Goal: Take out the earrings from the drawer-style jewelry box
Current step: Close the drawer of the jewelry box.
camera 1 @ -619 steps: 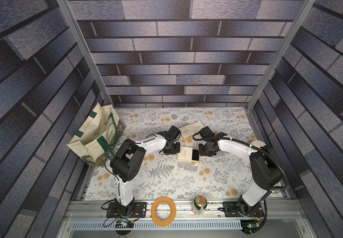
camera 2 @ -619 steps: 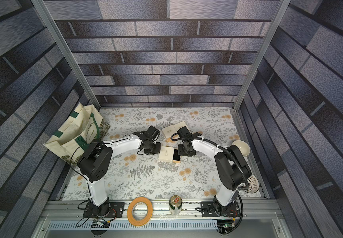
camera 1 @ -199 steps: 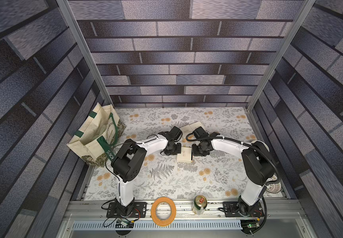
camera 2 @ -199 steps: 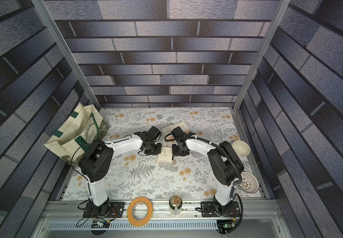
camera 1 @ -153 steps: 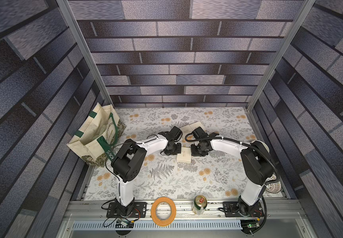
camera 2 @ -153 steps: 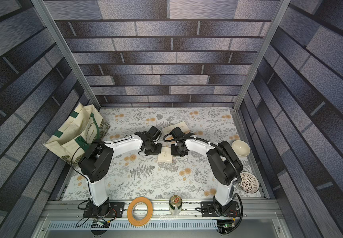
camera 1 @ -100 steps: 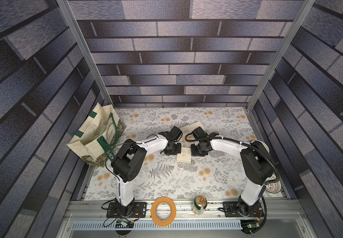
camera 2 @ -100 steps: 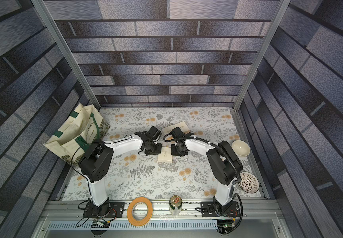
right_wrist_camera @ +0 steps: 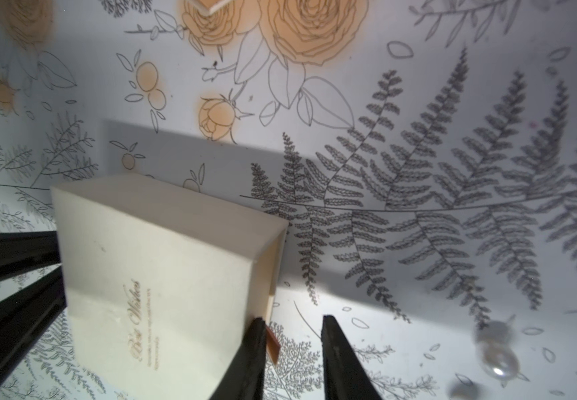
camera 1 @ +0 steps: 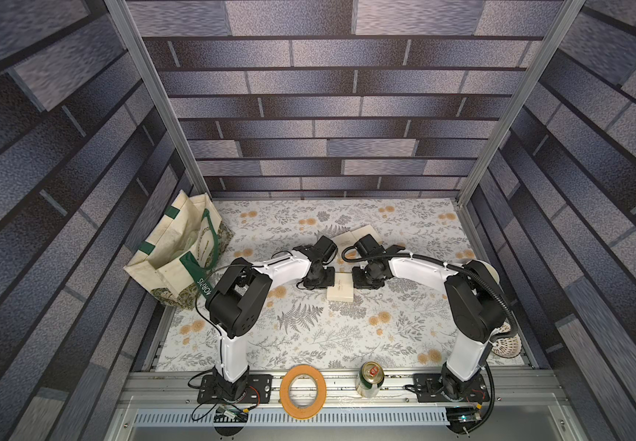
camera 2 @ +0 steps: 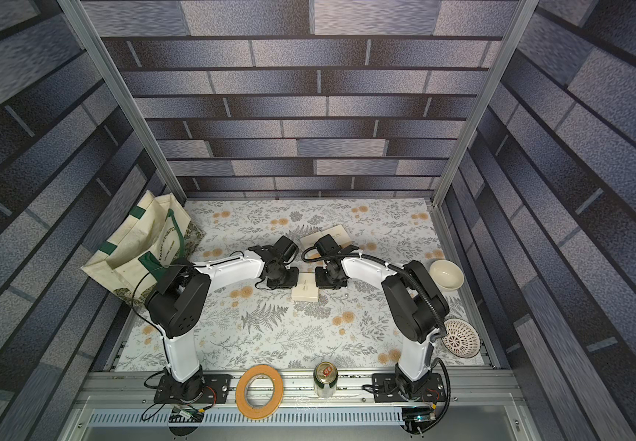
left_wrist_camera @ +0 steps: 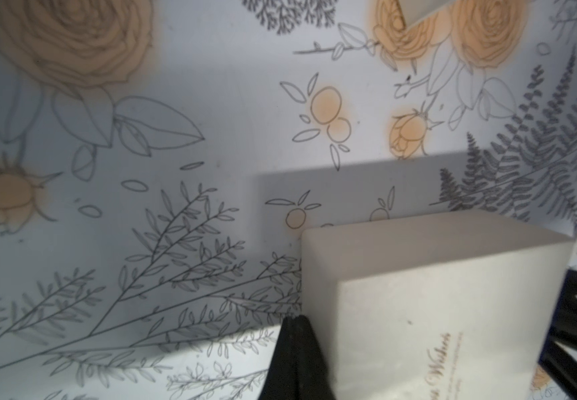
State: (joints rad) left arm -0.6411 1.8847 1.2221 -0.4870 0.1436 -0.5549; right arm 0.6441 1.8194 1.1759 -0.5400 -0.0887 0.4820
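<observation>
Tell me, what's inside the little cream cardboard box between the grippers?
The cream box has its drawer pushed in, hiding the inside. A shiny pearly earring lies outside on the flowered table.

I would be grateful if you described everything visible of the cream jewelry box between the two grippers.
The jewelry box is a small cream block, matte like card, with gold script on its top face. It lies flat on the floral table, between both arms. Its drawer looks pushed almost fully in, its end slightly recessed, bearing a small brown pull tab. The shut left gripper touches one side; the right gripper, jaws apart, has one finger at the tab end.
</observation>
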